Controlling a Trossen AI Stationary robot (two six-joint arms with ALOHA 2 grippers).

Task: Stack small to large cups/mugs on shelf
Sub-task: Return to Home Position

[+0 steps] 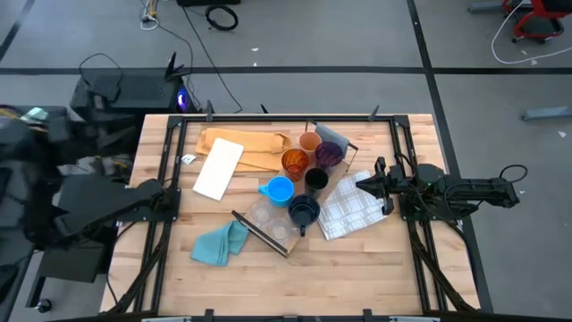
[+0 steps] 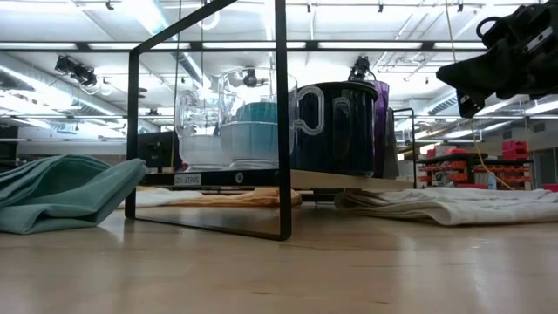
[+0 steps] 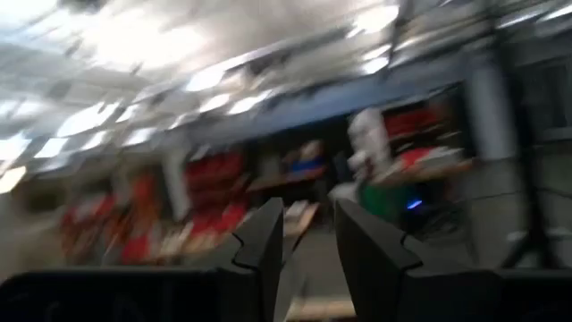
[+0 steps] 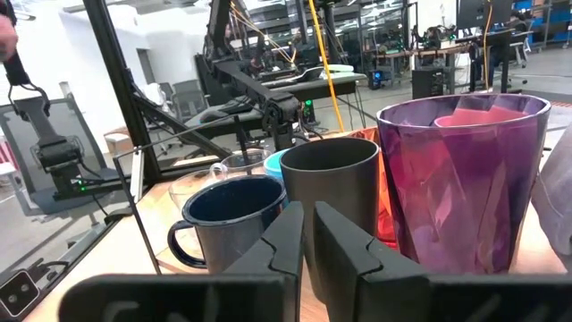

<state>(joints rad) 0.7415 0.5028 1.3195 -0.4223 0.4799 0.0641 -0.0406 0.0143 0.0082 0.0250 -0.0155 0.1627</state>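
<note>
The cups stand close together on the light-wood shelf (image 2: 349, 180), which lies slantwise at mid-table. They are a tan cup (image 1: 310, 141), an amber cup (image 1: 295, 162), a purple tumbler (image 1: 329, 154), a black cup (image 1: 315, 180), a light blue mug (image 1: 280, 190), a dark mug (image 1: 304, 212) and clear cups (image 1: 265, 216). My right gripper (image 1: 366, 184) is shut and level, just right of the black cup (image 4: 331, 179) and touching nothing. My left gripper (image 3: 310, 224) is drawn back at the table's left edge. It points up into the room, fingers apart and empty.
A teal cloth (image 1: 219, 243) lies near the shelf's black end frame (image 2: 281, 131). A white checked cloth (image 1: 353, 210) lies under my right gripper. A folded orange-tan cloth and a white flat piece (image 1: 219, 168) lie at the far left. The near part of the table is bare wood.
</note>
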